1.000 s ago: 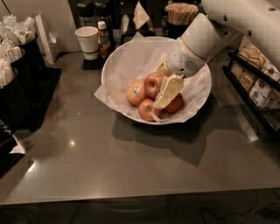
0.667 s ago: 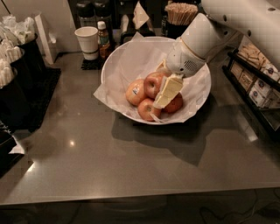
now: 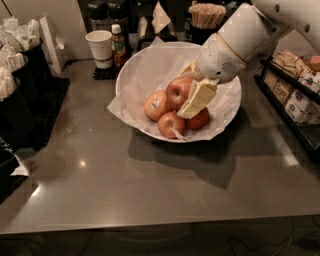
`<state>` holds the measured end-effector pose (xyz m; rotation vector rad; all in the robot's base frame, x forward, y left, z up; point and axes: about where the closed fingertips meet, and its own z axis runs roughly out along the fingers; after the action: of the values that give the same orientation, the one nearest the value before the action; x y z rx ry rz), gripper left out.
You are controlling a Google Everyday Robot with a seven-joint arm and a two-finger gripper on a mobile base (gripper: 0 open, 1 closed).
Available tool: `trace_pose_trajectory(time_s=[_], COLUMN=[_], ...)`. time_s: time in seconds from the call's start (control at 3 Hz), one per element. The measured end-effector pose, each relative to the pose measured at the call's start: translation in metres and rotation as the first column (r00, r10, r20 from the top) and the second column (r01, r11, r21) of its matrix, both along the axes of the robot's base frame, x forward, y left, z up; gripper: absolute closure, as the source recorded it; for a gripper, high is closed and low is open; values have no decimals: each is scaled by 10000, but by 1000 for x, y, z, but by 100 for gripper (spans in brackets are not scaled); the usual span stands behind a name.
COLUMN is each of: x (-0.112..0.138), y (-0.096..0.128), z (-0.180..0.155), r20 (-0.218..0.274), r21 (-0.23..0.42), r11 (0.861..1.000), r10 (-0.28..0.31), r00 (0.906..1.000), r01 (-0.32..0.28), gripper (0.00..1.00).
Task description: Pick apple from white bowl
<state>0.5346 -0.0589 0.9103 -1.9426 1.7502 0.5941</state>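
Counter [image 3: 150, 195]; gripper [image 3: 191, 106] in bowl [image 3: 131, 75], apple [image 3: 176, 90] partly hidden

Four apples, one bowl, one cup, one gripper
The single wide shallow white bowl [image 3: 229, 105] with a crinkled paper liner holds four round apples: one glossy red-orange apple [image 3: 178, 90] with a dark stem dimple, one paler apple with a white sticker [image 3: 156, 105], one smaller yellow-red apple with a stem [image 3: 171, 123], and one redder apple [image 3: 201, 120] half hidden; one cream-coloured gripper [image 3: 196, 98] hangs over the bowl's right half, its fingers at the top apple; behind the bowl stand one small white paper cup [image 3: 99, 46], one small white-capped bottle [image 3: 118, 44] and one dark holder of wooden stir sticks [image 3: 206, 15]
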Motion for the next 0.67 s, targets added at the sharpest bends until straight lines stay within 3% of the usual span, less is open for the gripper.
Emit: trace_pose_trajectory(time_s=[0.33, 0.67], x=[-28, -62], y=[-14, -35], z=[23, 37], r20=[38, 94], r21=[555, 803], r11=[9980, 9909], r10=[-298, -1094], r00=[9995, 9940], r01=[296, 1083], gripper=[100, 100])
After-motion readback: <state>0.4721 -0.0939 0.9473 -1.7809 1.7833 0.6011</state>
